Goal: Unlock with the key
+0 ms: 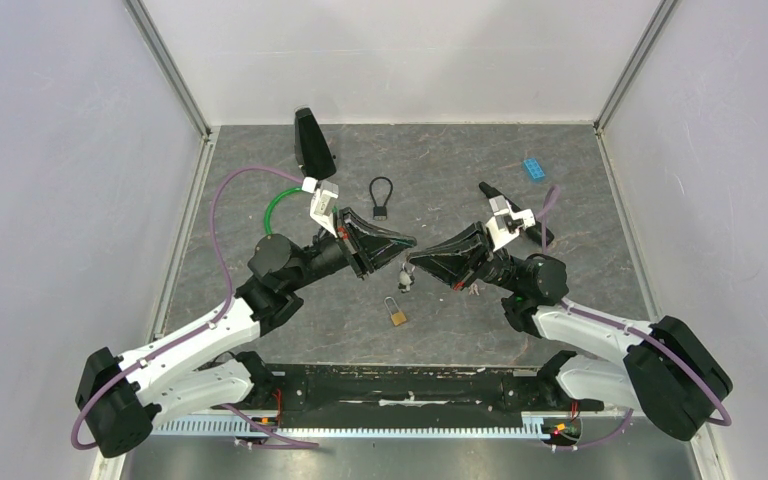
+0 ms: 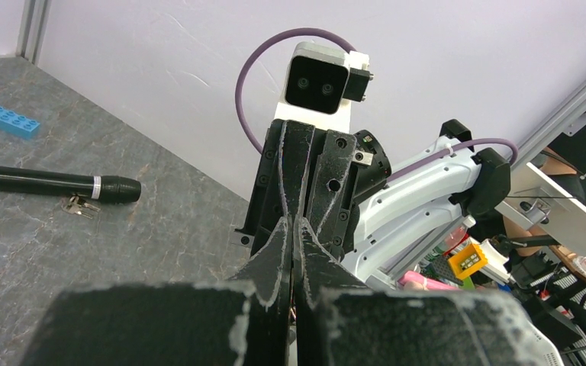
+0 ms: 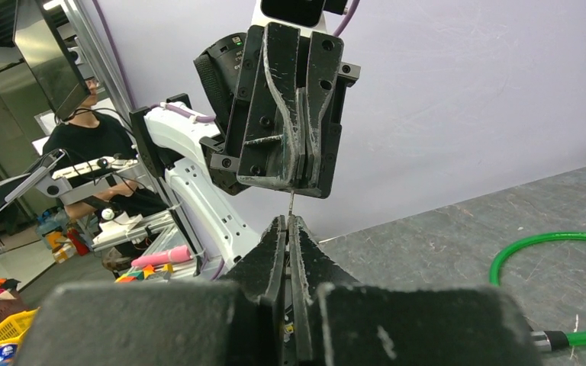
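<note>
The grey surface (image 1: 440, 150) carries everything, and the brass padlock (image 1: 397, 314) lying flat on it serves as the landmark. The left arm (image 1: 200, 340) and the right arm (image 1: 600, 335) reach in from either side and meet just beyond the padlock, above the surface. The left tool (image 3: 296, 181) has its fingers pressed together, and so does the right tool (image 3: 289, 227), the two pointing tip to tip. A thin metal blade, apparently the key (image 3: 291, 204), spans the small gap between them, with one end in each tool's closed tips. Beyond the padlock and to the left, a green cable (image 1: 278, 205) curves along the surface. Beyond it and to the right lies a black cylinder (image 2: 46, 183), with a small bunch of keys (image 2: 82, 204) just beside its barrel. A black looped cable lock (image 1: 381, 197) lies straight beyond the padlock, past the tools. A blue brick (image 1: 534, 169) sits farther off, to the right.
</note>
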Action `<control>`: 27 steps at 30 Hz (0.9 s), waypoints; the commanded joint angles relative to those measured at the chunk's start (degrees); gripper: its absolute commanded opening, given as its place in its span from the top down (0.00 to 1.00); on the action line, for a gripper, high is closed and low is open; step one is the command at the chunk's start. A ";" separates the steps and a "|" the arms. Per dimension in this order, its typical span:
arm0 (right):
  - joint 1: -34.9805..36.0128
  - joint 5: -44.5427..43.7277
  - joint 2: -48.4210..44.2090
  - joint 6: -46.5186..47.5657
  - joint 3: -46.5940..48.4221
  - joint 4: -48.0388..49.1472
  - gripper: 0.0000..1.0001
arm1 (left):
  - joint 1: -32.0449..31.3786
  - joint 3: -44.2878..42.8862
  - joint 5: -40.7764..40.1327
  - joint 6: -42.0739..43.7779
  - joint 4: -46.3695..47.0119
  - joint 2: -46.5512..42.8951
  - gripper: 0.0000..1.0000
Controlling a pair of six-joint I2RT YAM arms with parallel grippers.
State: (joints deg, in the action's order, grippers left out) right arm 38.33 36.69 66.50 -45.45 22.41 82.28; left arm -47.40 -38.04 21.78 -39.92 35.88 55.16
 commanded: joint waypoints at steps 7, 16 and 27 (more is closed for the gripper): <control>-0.27 0.34 -0.25 0.38 2.29 0.72 1.00 | -0.77 0.40 -1.76 -1.32 1.09 -0.59 0.97; -0.36 -3.16 -3.17 2.36 0.20 -7.28 1.00 | -0.77 2.00 -10.57 -0.51 -8.04 -4.64 0.68; -2.18 -7.19 -9.82 9.73 -3.58 -29.25 1.00 | -0.77 2.71 -28.80 -9.43 -28.21 -10.27 0.07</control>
State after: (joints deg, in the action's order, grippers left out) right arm 36.62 31.44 59.75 -41.50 18.85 64.40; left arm -47.77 -35.46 3.25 -42.65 17.52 46.61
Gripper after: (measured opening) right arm 0.007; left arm 0.909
